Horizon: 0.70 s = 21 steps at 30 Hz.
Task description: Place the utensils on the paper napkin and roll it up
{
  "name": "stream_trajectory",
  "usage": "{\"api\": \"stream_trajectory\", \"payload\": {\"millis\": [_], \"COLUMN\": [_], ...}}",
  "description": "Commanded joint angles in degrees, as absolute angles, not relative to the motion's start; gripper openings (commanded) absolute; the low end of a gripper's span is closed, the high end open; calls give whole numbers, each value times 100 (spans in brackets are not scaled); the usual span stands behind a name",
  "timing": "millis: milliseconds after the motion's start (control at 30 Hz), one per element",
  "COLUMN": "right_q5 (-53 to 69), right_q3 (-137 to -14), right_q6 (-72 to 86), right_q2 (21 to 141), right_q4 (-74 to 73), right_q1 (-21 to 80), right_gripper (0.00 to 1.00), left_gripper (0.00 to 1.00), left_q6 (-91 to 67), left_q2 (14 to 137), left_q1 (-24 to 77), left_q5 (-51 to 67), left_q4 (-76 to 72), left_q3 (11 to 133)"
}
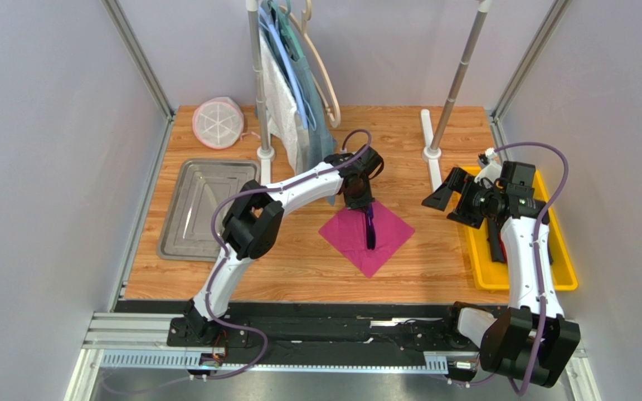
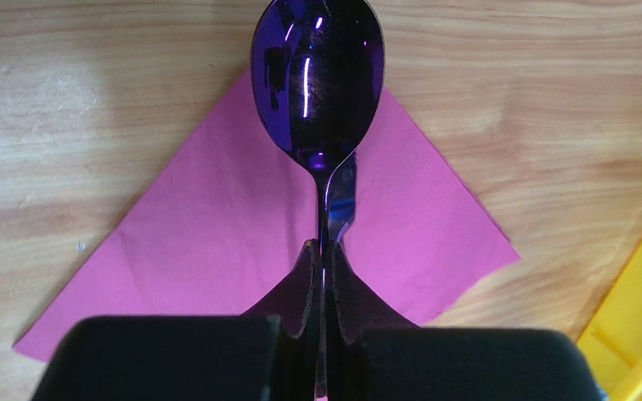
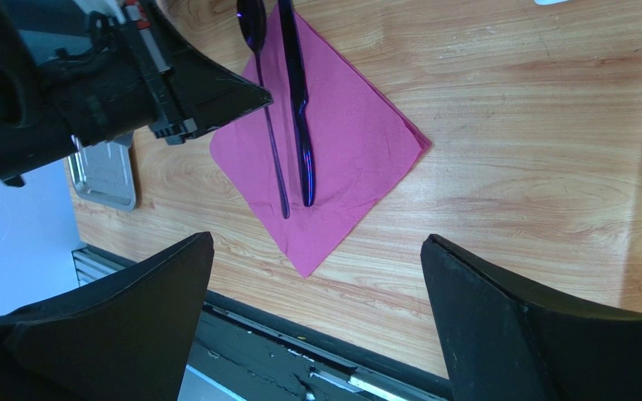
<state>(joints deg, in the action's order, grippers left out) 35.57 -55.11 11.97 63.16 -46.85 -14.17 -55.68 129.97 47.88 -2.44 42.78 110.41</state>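
Glossy dark-purple spoon gripped by closed left jaws over thin magenta paper napkin, right jaws spread wide, empty, near yellow plastic tray edge

A light wood-grain table boxed in by plain pale grey walls under soft, even light. At the back stands a clothes rack hung with garments; a steel tray lies left, a yellow tray right
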Motion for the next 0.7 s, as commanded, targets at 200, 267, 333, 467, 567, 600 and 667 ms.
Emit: {"api": "stream_trajectory", "payload": {"millis": [200,267,333,467,567,600,667], "right_q5": [3753,3753,3735,3727,3709,3700,3700], "right_q3": [-5388,-5388,-5388,-5362,-5361,-5379,-5379], "right_q6": [1222,1213,1195,1204,1204,1195,1195], "right_q2": [6205,6179,6170,6170,6179,6187,6196], "right_q4": [-4421,-4421,-4421,-4421,-4412,-4412,-4421], "right_q1": [-1441,-1441,-1441,-1441,-1441,-1441,-1441], "right_gripper": [100,100,100,100,100,100,100], "left_gripper": [1,1,2,3,5,8,10], "left_q6": [-5678,-5765,-5809,-5810,-5792,-5783,-5766], "left_q2": [13289,13307,13324,13350,13368,13377,13386], "left_q1": [4676,4658,4632,4614,4614,4614,4606], "left_q5": [-53,-44,-35,-44,53,44,44], "left_q4": [4105,4043,3999,3946,3955,3972,3981], "left_q3": [11382,11329,11303,11312,11329,11320,11303]}}
